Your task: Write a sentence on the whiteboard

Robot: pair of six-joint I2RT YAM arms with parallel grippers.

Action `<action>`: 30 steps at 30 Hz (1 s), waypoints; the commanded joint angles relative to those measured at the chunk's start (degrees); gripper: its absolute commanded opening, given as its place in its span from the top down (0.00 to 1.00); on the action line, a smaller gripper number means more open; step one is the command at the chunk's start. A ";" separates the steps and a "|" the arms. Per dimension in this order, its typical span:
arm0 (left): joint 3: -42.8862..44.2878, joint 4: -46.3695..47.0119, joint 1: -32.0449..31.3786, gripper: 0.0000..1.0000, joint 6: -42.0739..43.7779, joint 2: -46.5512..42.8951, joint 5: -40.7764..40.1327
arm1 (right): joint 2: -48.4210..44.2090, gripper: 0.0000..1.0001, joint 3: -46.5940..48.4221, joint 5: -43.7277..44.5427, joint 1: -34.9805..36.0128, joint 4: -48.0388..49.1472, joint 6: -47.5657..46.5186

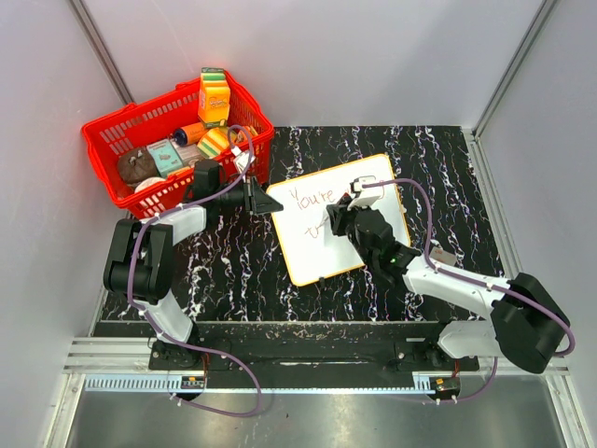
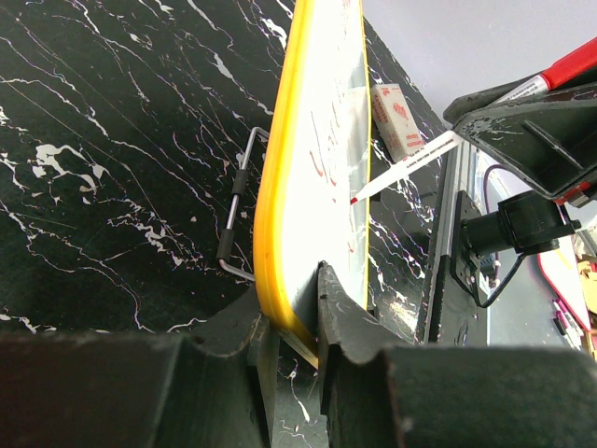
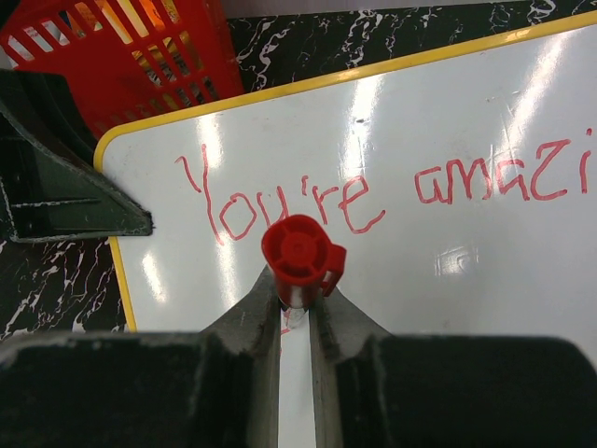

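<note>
The whiteboard (image 1: 322,257) lies tilted on the black marbled table, its yellow rim toward my left arm. My left gripper (image 1: 270,203) is shut on the board's far left corner, one finger on each face. The sentence (image 3: 284,201) in red reads "You're", with "amazi" (image 3: 499,179) running off to the right. My right gripper (image 3: 298,294) is shut on a red marker (image 3: 298,252), held upright below "You're". In the left wrist view the marker's tip (image 2: 359,198) touches the white surface. In the top view the right gripper (image 1: 338,222) hovers over the board's middle.
A red basket (image 1: 104,131) full of groceries stands at the back left, right behind my left gripper. A small white box (image 2: 392,110) lies beyond the board's right edge. A wire handle (image 2: 238,210) sticks out beside the board. Grey walls enclose the table.
</note>
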 commanded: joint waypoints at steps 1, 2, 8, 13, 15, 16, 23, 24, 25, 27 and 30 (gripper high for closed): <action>-1.95 -3.78 -3.51 1.00 12.40 2.35 -3.99 | -0.94 1.00 0.53 1.02 -0.78 -0.62 0.05; -1.95 -3.87 -3.51 1.00 12.31 2.35 -3.99 | -1.46 1.00 0.17 0.76 -0.78 -0.71 0.23; -1.95 -3.87 -3.51 1.00 12.31 2.35 -4.07 | -2.87 1.00 -1.50 0.23 -0.78 -1.59 0.76; -1.95 -3.87 -3.51 1.00 12.31 2.44 -4.07 | -3.92 1.00 -1.50 0.58 -0.78 -1.59 0.58; -2.03 -3.87 -3.51 1.00 12.40 2.35 -4.07 | -4.63 1.00 -1.67 0.49 -0.78 -1.07 0.58; -2.03 -3.78 -3.60 1.00 12.40 2.35 -4.07 | -5.50 1.00 -1.76 0.49 -0.78 -0.89 0.76; -1.95 -3.87 -3.51 1.00 12.31 2.35 -4.07 | -6.22 1.00 -0.97 1.72 -0.78 -0.62 0.06; -1.95 -3.87 -3.60 1.00 12.31 2.35 -4.07 | -5.87 1.00 -0.54 1.72 -0.86 -0.62 -0.12; -1.95 -3.87 -3.51 1.00 12.31 2.35 -4.07 | -5.25 1.00 -0.36 1.81 -0.86 -0.62 0.05; -2.03 -3.78 -3.51 1.00 12.31 2.35 -4.07 | -4.28 1.00 0.17 1.64 -0.95 -0.45 0.06; -1.95 -3.78 -3.60 1.00 12.40 2.35 -3.90 | -3.05 1.00 0.52 2.25 -1.22 0.08 0.67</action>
